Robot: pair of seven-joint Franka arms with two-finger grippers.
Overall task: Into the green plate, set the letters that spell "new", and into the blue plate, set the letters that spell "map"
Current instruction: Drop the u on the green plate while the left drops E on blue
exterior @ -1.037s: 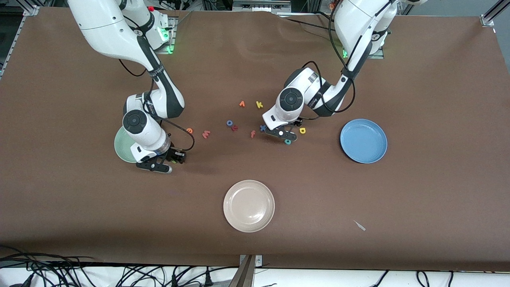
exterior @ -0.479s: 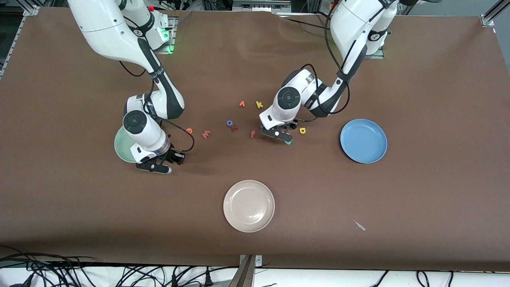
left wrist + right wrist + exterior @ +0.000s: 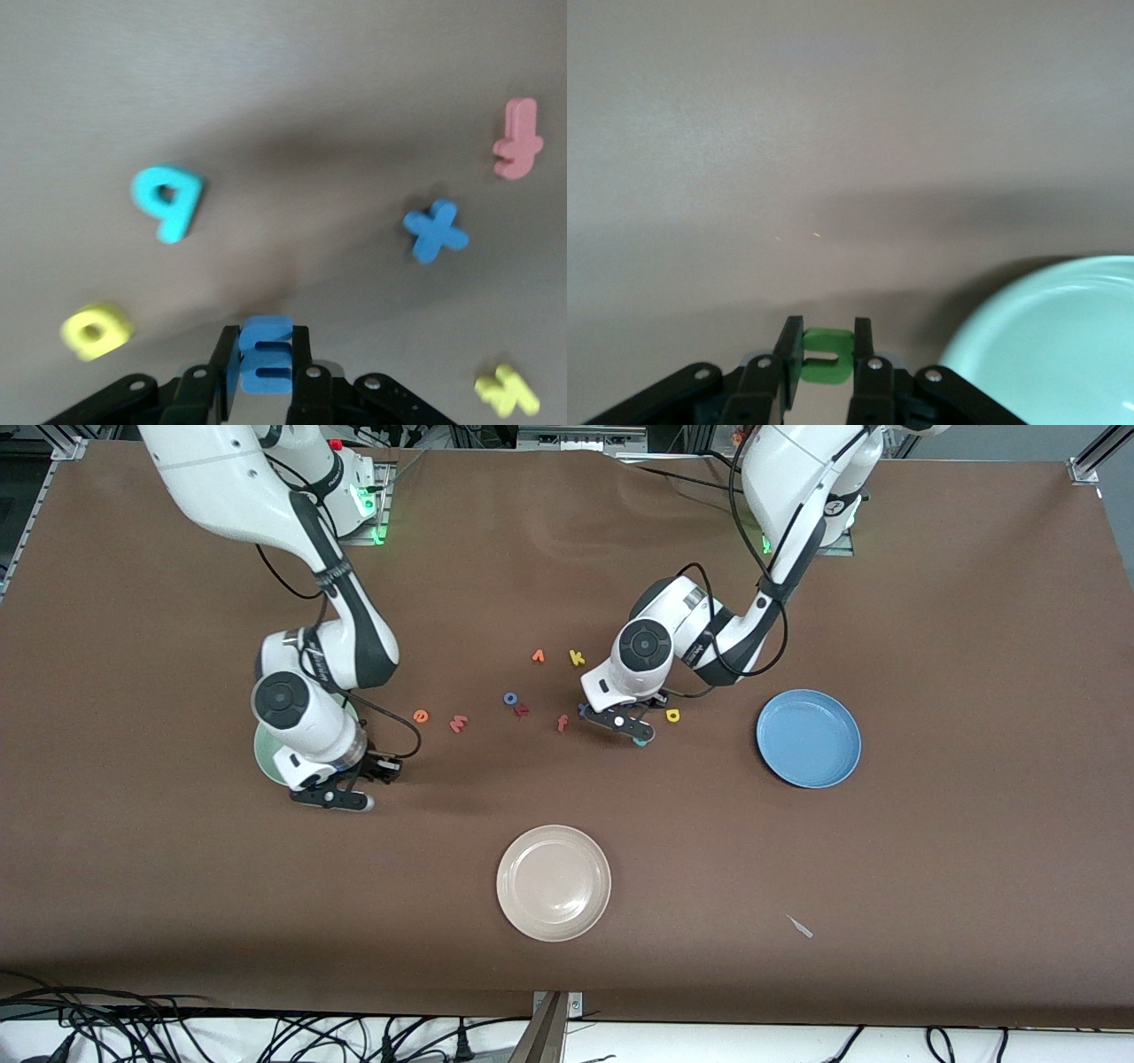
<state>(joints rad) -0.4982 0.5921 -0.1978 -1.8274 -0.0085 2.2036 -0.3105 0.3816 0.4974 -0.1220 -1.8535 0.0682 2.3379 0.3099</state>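
Both grippers have just closed on letters. The left gripper, low over the letter cluster mid-table, now clenches the blue "m"; the teal "p" and yellow "a" lie loose nearby, and the empty blue plate sits toward the left arm's end. The right gripper has pinched the green "n" just beside the green plate. The orange "e" and pinkish-red "w" remain on the table. Each arm likely carries its letter to its plate next.
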